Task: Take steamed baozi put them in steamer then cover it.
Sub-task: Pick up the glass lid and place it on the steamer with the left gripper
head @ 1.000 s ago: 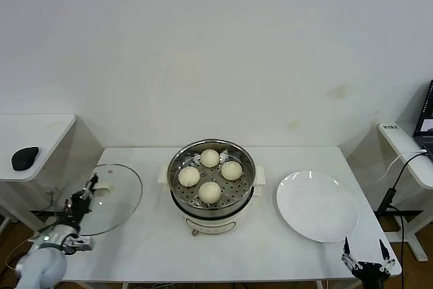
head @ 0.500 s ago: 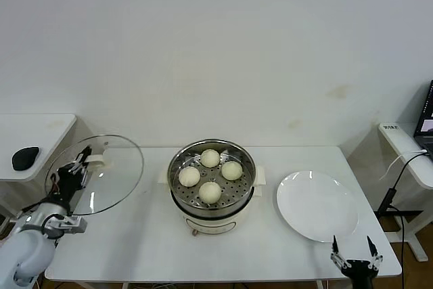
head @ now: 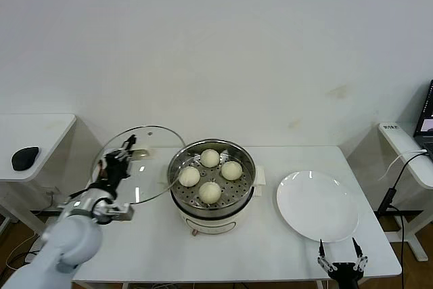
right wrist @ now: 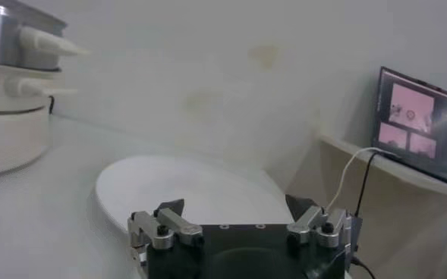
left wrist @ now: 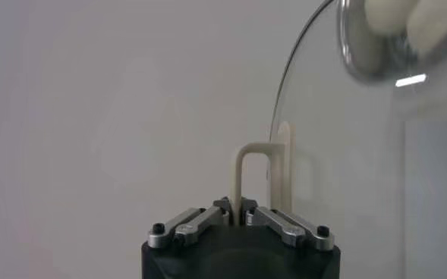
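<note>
The steel steamer (head: 212, 179) stands on its cream base at the table's middle. Several cream-white baozi (head: 210, 191) sit on its perforated tray. My left gripper (head: 116, 161) is shut on the cream handle (left wrist: 247, 176) of the round glass lid (head: 139, 164). It holds the lid tilted in the air, just left of the steamer, with the lid's edge over the pot's left rim. The steamer's rim (left wrist: 382, 45) shows through the glass in the left wrist view. My right gripper (head: 342, 263) is open and empty at the table's front right edge.
A flat white plate (head: 316, 206) lies right of the steamer, and it also shows in the right wrist view (right wrist: 189, 193). A side table with a black mouse (head: 25, 158) stands at the left. A screen (right wrist: 420, 125) and cables are at the right.
My left gripper has lifted the glass lid off the table and carried it right, up to the steamer's left rim. My right gripper has drifted left along the front edge.
</note>
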You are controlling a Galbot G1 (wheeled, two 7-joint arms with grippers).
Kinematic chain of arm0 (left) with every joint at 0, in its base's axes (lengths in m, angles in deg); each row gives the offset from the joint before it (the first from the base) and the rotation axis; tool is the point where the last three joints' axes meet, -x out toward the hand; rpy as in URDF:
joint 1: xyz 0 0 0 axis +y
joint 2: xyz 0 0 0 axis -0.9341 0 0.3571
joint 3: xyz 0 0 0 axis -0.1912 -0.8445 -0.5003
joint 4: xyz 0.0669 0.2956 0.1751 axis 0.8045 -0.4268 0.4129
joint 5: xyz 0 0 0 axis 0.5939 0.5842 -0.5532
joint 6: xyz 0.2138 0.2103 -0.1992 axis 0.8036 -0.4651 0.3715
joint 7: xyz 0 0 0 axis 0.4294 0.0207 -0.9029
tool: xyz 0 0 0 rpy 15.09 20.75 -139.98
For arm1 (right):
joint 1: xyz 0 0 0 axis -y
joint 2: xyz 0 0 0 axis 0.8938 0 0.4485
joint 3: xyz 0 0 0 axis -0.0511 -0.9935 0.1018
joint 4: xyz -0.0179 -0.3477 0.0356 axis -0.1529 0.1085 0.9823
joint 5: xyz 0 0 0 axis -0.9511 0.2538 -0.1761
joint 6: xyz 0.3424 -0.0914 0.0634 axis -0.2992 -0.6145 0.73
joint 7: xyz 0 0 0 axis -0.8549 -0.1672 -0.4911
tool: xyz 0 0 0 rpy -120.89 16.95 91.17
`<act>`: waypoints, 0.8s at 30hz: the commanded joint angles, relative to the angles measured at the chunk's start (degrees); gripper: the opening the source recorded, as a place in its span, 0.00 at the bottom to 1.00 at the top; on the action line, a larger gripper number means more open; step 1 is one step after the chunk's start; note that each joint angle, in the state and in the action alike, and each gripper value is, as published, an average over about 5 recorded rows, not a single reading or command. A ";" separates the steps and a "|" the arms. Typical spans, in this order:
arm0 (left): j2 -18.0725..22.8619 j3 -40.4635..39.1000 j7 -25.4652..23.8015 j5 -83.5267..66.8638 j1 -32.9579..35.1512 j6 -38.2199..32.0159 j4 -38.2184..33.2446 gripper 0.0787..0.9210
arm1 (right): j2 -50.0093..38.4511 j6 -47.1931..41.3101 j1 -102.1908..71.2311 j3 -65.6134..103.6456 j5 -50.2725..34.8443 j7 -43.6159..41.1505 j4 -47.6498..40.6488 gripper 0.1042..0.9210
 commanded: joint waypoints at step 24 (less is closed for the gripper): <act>22.44 -23.13 -9.28 22.00 -15.83 6.85 12.42 0.08 | 0.20 1.48 0.48 -0.83 4.58 0.53 -3.19 0.88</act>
